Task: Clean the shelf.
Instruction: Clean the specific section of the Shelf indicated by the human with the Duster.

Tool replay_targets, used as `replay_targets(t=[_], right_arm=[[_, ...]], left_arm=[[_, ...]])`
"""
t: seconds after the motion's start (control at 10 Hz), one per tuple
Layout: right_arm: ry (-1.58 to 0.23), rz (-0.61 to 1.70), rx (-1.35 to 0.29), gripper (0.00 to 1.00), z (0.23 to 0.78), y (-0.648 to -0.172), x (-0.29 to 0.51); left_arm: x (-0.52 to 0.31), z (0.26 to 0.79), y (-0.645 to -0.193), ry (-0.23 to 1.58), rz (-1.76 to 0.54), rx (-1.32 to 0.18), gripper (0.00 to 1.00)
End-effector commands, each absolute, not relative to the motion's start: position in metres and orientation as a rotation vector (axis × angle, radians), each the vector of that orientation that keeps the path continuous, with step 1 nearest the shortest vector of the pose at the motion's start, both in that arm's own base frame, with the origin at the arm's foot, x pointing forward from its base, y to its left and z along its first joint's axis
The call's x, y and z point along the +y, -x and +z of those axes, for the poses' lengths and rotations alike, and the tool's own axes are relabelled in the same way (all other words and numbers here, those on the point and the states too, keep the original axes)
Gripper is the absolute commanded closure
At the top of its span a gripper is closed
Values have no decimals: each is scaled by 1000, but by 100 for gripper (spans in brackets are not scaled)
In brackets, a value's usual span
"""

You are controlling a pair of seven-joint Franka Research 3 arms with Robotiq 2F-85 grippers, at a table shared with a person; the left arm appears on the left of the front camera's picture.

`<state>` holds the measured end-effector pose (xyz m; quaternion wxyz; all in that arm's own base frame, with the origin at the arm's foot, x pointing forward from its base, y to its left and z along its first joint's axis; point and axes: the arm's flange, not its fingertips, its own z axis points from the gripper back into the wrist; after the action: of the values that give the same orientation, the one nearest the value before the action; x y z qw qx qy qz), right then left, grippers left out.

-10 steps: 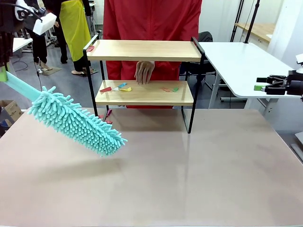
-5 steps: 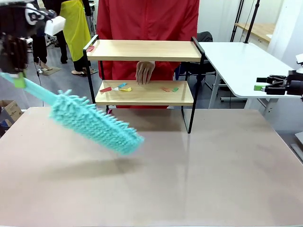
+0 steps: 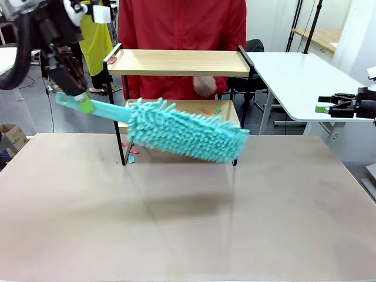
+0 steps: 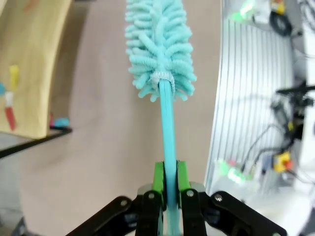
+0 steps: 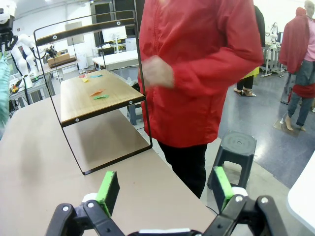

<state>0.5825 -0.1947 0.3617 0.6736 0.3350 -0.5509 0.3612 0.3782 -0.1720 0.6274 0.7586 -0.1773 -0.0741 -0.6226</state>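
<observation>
The shelf (image 3: pixel 176 62) is a two-tier rack of light wooden boards in a black frame at the table's far side; it also appears as the shelf (image 5: pixel 98 93) in the right wrist view. Coloured scraps (image 5: pixel 97 94) lie on its lower board. My left gripper (image 3: pixel 82 101) is shut on the handle of a teal fluffy duster (image 3: pixel 185 131), whose head hangs in front of the lower board. The duster (image 4: pixel 158 44) points away from my left gripper (image 4: pixel 167 189) in the left wrist view. My right gripper (image 5: pixel 162 189) stands open, off at the right table edge (image 3: pixel 322 108).
A person in a red jacket (image 3: pixel 182 23) stands behind the shelf, one hand (image 3: pixel 204 86) raised above the lower board. A few scraps (image 3: pixel 130 154) lie on the table by the shelf's left leg. A white table (image 3: pixel 294 70) stands at the right.
My left arm has swung the duster up and to the right, from low at the table's left to in front of the lower board. The person's hand has lifted off the lower board.
</observation>
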Motion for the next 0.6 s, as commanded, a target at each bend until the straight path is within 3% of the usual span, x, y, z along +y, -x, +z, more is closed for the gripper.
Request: replay_targets(t=[0.0, 0.5], right_arm=[[-745, 796, -1228, 0, 370, -583, -192], [-745, 796, -1228, 0, 370, -583, -192]], left_arm=[[-187, 628, -360, 393, -1193, -235, 87], [-247, 640, -353, 301, -807, -274, 87]])
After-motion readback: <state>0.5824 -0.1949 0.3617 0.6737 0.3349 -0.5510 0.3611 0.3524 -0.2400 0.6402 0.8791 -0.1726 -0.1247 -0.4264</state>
